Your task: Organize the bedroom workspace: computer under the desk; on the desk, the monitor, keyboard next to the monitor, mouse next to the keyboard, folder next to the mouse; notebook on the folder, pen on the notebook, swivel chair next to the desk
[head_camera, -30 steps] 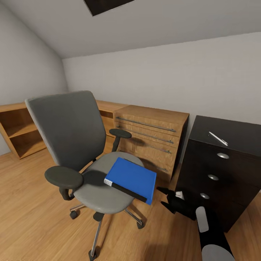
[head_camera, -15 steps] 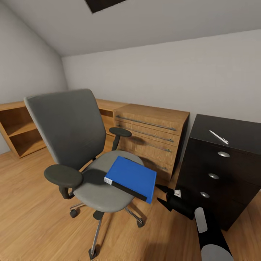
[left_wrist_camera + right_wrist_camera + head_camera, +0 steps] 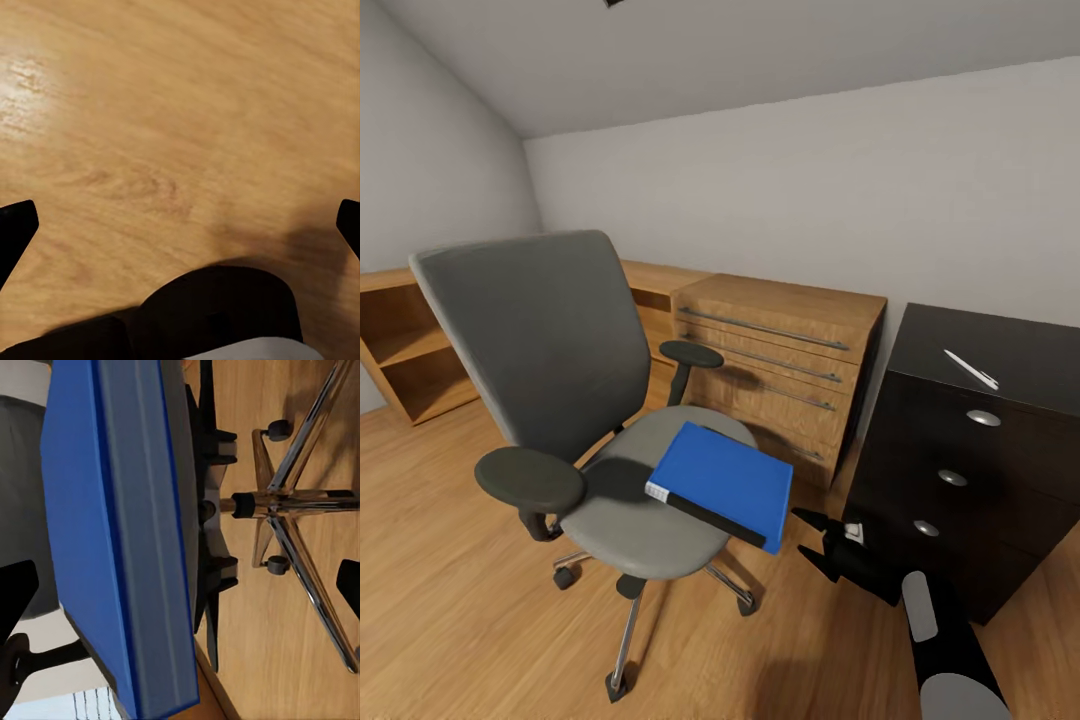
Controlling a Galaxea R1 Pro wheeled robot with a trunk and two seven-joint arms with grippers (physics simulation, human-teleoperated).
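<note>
Tilting slightly downward, the head camera leaves the open right pincer poised just beside the flat bright blue folder on the grey upholstered swivel chair, likely about to grasp it; the left pincer is spread open over the light wood floor.

Swivel chair looks like matt grey cloth, with a shiny chrome base. Folder is smooth blue plastic. Floor is light wood with some sheen, drawers matt wood.

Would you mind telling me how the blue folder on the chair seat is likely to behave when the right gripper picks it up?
The folder looks flat and rigid, so it probably won't flop. It overhangs the swivel chair seat edge, offering the open right gripper a graspable side. The castors suggest the chair may roll if pushed.
</note>
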